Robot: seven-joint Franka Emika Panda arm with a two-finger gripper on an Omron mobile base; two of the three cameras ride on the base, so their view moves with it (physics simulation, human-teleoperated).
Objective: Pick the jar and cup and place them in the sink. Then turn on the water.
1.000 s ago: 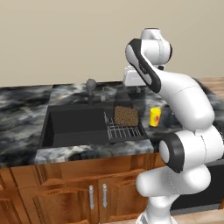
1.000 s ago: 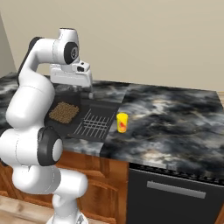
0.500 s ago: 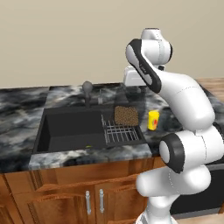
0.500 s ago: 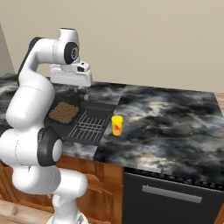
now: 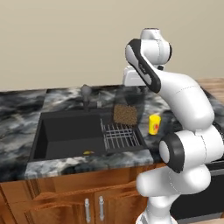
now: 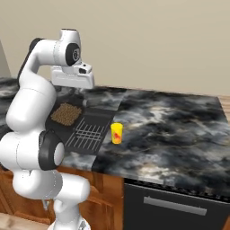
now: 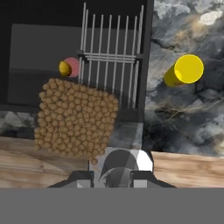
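Between the two dark tips of the end effector (image 7: 113, 176), in the hand view, sits a round grey and dark part that seems to be the glassy top of the jar (image 7: 76, 118). The tips stand narrow and seem closed on it, though they are cut off at the lower edge and hard to make out.

Compared with one second ago, the whole scene has slid a little in both base views, so the camera has moved with the base. The jar (image 5: 125, 114) and the arm (image 5: 175, 92) keep the same place in the picture, while the cup (image 5: 153, 124) and the sink (image 5: 65, 135) have shifted.

The jar hangs just under the hand, over the front edge of the sink, close to the wire rack (image 5: 120, 135). The cup stands upright on the tabletop (image 6: 170, 126), just beside the sink's edge at the rack side, apart from the end effector.

A small yellow and pink round blob (image 7: 68, 68) lies in the sink, just beyond the jar in the hand view. The faucet (image 5: 86, 94) stands behind the basin.
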